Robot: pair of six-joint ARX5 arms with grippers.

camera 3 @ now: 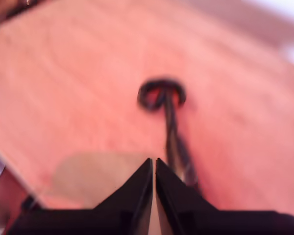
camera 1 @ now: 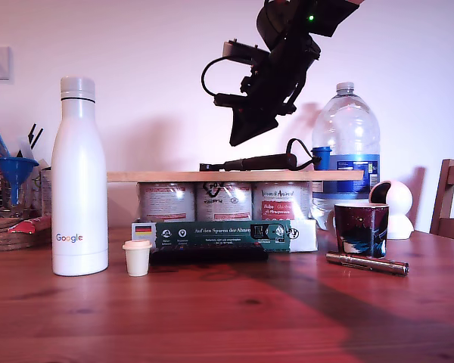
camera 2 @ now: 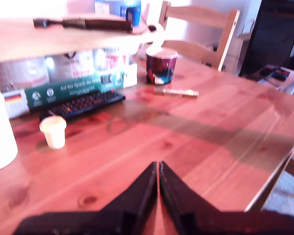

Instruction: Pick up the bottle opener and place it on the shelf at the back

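Dark brown wooden-handled bottle opener [camera 1: 250, 162] with black ring head, lying flat on thin light wooden plank shelf [camera 1: 166, 175] over three tins [camera 1: 224, 201], my second gripper [camera 3: 153, 161] just above, jaws closed empty, my first gripper [camera 2: 158, 166] closed empty, over reddish-brown wooden tabletop [camera 2: 210, 132].
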